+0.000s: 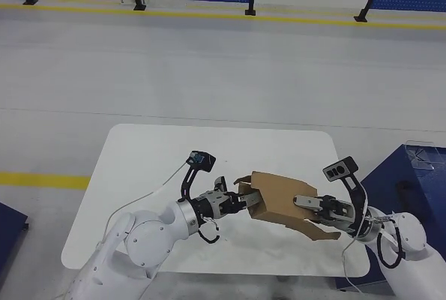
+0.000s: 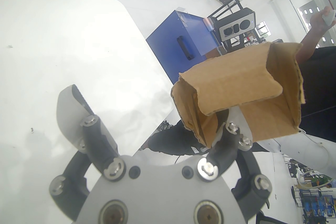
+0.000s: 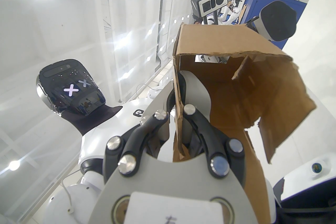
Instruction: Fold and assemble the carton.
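Seen from above, the brown corrugated cardboard carton (image 1: 282, 199) hangs over the near part of the white rounded tabletop (image 1: 170, 161), between my left end effector (image 1: 237, 198) and right end effector (image 1: 306, 201), and it covers one left fingertip. At my left wrist the end effector (image 2: 153, 104) is spread wide, with one fingertip lost under a carton flap and the other free. At my right wrist the end effector (image 3: 179, 83) pinches a carton wall, with the outer finger mostly in view.
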`<state>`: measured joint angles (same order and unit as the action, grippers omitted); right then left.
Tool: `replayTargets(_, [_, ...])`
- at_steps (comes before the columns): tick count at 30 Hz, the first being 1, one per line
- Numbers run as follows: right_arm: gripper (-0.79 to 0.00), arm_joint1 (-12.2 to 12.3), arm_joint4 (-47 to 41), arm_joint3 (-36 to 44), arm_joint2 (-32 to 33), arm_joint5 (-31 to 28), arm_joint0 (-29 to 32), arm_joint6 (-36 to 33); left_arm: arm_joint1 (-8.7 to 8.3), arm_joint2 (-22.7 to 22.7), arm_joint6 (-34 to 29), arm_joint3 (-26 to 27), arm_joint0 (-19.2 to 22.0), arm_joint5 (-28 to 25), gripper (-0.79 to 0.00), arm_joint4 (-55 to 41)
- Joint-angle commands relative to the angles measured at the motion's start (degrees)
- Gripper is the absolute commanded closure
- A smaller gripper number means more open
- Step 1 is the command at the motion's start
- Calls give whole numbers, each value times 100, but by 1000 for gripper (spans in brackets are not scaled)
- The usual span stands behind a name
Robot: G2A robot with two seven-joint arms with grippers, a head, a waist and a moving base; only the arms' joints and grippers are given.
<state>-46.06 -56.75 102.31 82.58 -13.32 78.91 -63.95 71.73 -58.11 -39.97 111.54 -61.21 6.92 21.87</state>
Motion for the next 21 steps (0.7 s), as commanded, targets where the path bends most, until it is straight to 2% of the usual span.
replayTargets(1, [0, 0, 0, 0, 0, 0, 0, 0, 0, 0, 0, 0, 0, 0, -785, 0])
replayTargets(7, [0, 0, 0, 0, 0, 0, 0, 0, 0, 0, 0, 0, 0, 0, -785, 0])
replayTargets(13, [0, -52, -114, 38, -4, -135, -11, 327, -10, -294, 673, 260, -82, -453, -785, 72])
replayTargets(18, [0, -140, -535, -161, -17, -542, -54, 322, -56, -856, 1532, 711, -421, -896, -785, 217])
replayTargets(21, [0, -216, -959, -314, -131, -849, -123, 97, -71, -1125, 1982, 829, -664, -1141, -785, 171])
